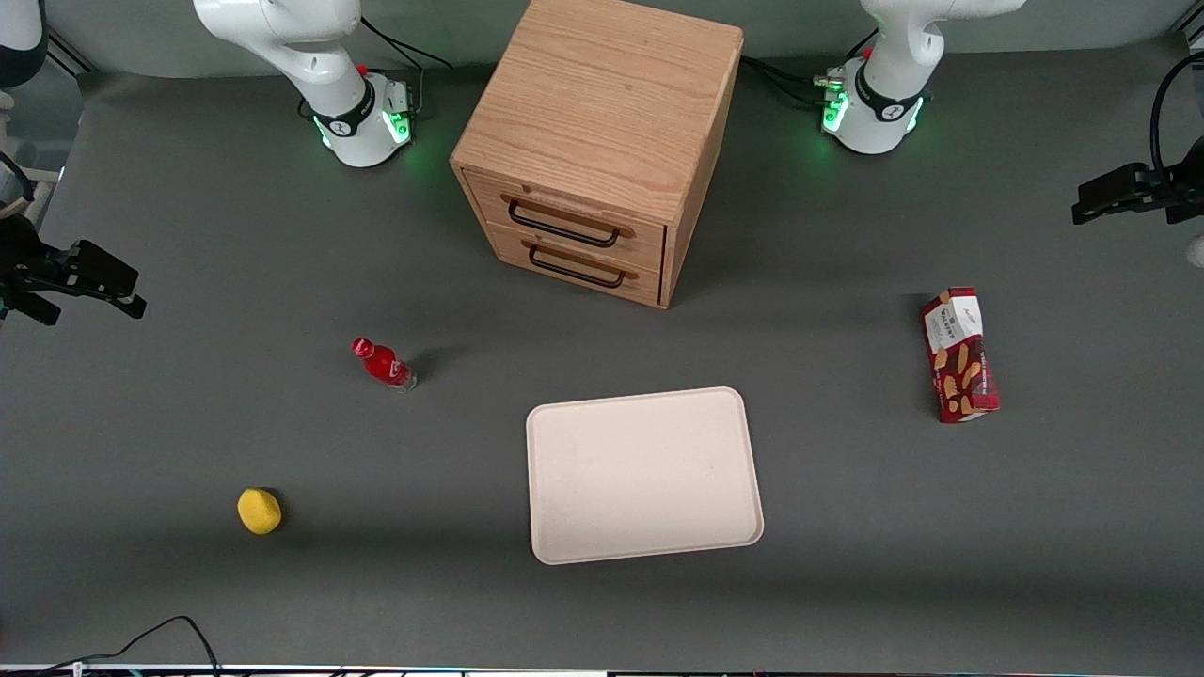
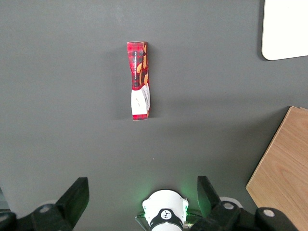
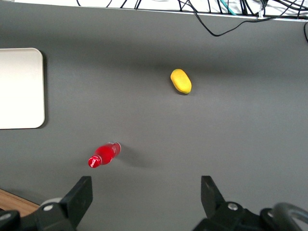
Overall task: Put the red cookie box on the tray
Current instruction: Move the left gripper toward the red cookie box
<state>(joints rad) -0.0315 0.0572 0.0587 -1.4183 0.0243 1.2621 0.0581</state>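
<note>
The red cookie box (image 1: 959, 355) lay on the surface (image 1: 847, 489) toward the working arm's end, well apart from the tray (image 1: 643, 475). The pincer (image 2: 142, 202) hung open high above the box, holding nothing. A misaligned descent risked knocking the slim box aside; a shallow grip risked slippage during transfer.

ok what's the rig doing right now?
Nothing is grasped yet. The left arm's gripper is open, held high above the table, with the red cookie box lying on the table below it, toward the working arm's end. The tray sits bare in front of the wooden drawer cabinet, apart from the box.
</note>
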